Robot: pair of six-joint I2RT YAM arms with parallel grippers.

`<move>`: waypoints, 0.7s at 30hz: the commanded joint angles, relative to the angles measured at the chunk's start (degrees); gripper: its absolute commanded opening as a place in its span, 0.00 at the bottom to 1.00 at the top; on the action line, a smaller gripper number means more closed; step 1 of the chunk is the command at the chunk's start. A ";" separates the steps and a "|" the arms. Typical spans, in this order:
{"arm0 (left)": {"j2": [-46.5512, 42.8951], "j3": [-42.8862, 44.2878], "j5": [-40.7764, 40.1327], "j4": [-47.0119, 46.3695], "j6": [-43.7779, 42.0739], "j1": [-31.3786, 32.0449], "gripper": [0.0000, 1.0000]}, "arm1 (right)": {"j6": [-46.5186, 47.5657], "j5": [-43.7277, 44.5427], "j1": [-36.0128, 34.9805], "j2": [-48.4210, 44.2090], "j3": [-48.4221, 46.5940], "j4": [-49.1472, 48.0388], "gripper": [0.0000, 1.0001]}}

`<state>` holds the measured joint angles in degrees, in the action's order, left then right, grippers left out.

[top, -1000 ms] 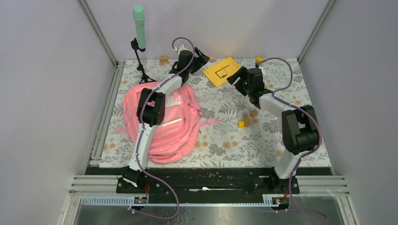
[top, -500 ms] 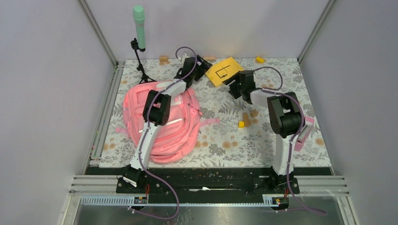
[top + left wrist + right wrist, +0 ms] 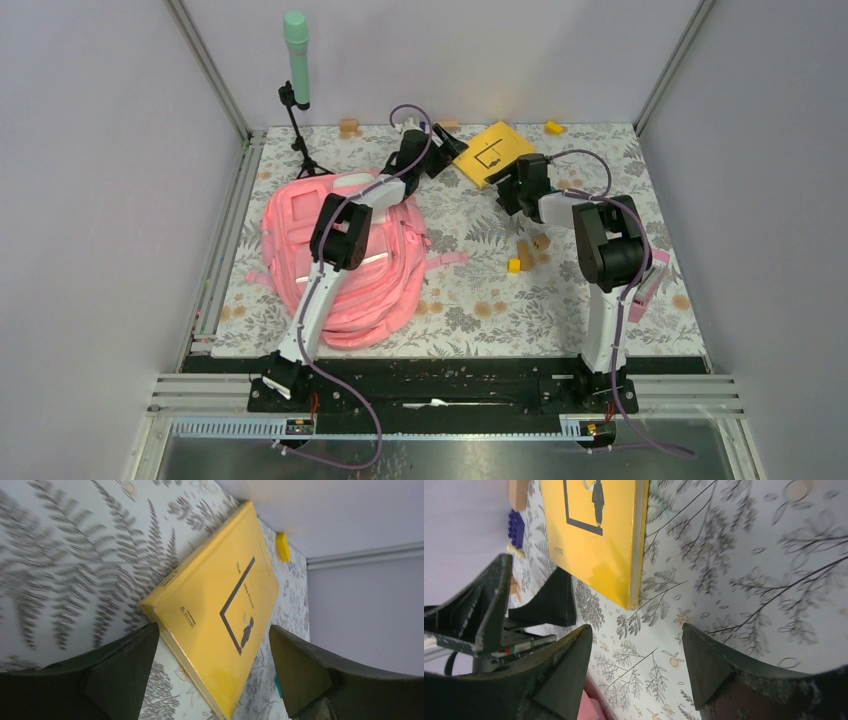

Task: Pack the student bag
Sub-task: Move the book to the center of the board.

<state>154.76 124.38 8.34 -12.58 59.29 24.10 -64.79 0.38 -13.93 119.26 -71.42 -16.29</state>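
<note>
The student bag (image 3: 385, 290) lies slumped on the desk (image 3: 480, 300) at centre-left of the top view, with the left arm reaching over it. It is soft fabric, so I'd expect it to sag and fold when lifted. A firm seam or the rim of its opening looks the best hold. The 2 grippers are at the yellow book (image 3: 492, 150), upper centre. The left gripper (image 3: 212, 640) gapes wide across its corner and the right gripper (image 3: 636, 630) is spread wide beside its edge. Neither holds anything.
</note>
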 commanded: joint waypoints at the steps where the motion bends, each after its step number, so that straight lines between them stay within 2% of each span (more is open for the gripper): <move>1: -1.95 0.61 4.52 -0.12 -1.48 3.25 0.86 | -1.14 -0.20 2.62 -4.42 1.39 -1.06 0.73; 4: -1.54 1.50 5.82 -0.61 -2.14 4.03 0.86 | -1.69 -1.57 4.45 -5.67 3.27 -1.49 0.73; 7: -4.63 -2.50 5.48 -1.87 -4.78 4.33 0.86 | -1.61 -1.70 6.02 -6.02 4.18 -1.44 0.73; 13: -11.17 -7.63 0.05 0.51 -11.32 2.98 0.87 | -2.37 -2.32 8.72 -4.82 3.71 -0.61 0.73; 21: -2.58 5.79 -0.14 3.39 -7.62 1.39 0.89 | -2.26 -3.16 9.89 0.87 -3.92 4.92 0.73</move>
<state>149.51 122.50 9.72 -8.25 50.83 26.37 -66.52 -1.23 -4.08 117.32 -69.80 -14.11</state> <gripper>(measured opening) 0.884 0.731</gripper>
